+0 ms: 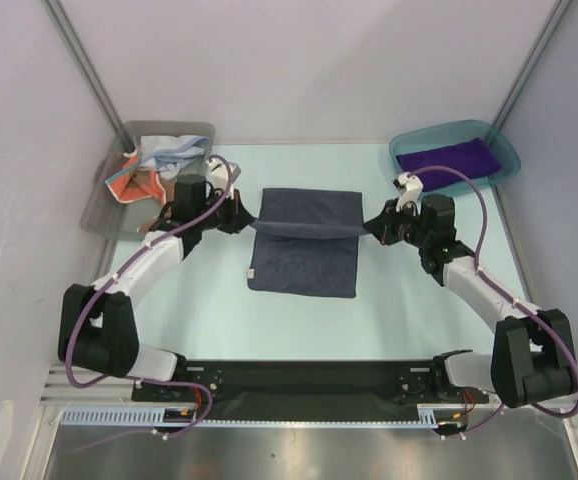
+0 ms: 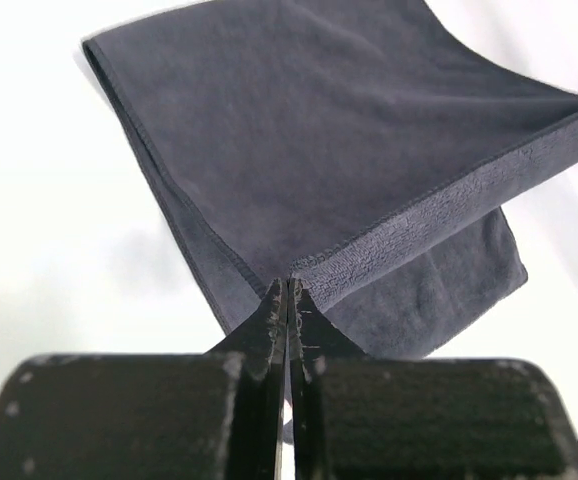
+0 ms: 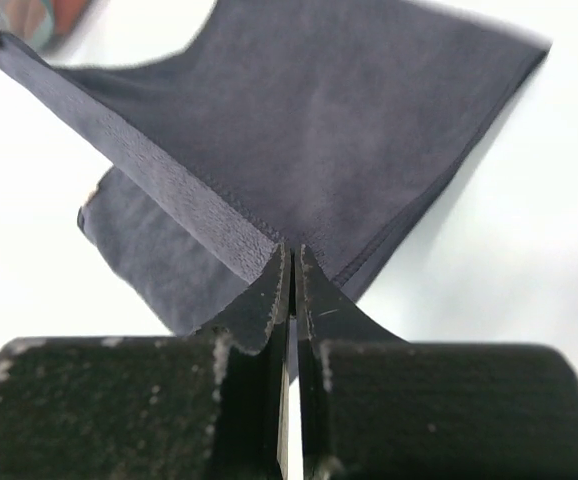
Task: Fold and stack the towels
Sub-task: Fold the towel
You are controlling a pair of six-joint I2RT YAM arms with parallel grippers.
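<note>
The smooth, pale surface (image 1: 169, 290) carries the dark grey-blue towel (image 1: 304, 262) at its middle, part of it lying flat and part lifted in a sagging band between the arms. It looks light, limp and softly napped, with a stitched hem. I judge it will droop wherever it is unsupported, so the two corners of one edge, held taut, are the places to grip.

Back left, a stiff grey bin (image 1: 104, 215) holds a crumpled orange-red towel (image 1: 134, 185) and a pale towel (image 1: 169, 150). Back right, a translucent teal bin (image 1: 504, 160) holds a flat purple towel (image 1: 449, 158).

The left claw (image 2: 289, 300) is pressed together, pinching a hemmed corner. The right claw (image 3: 291, 265) pinches the opposite corner.
</note>
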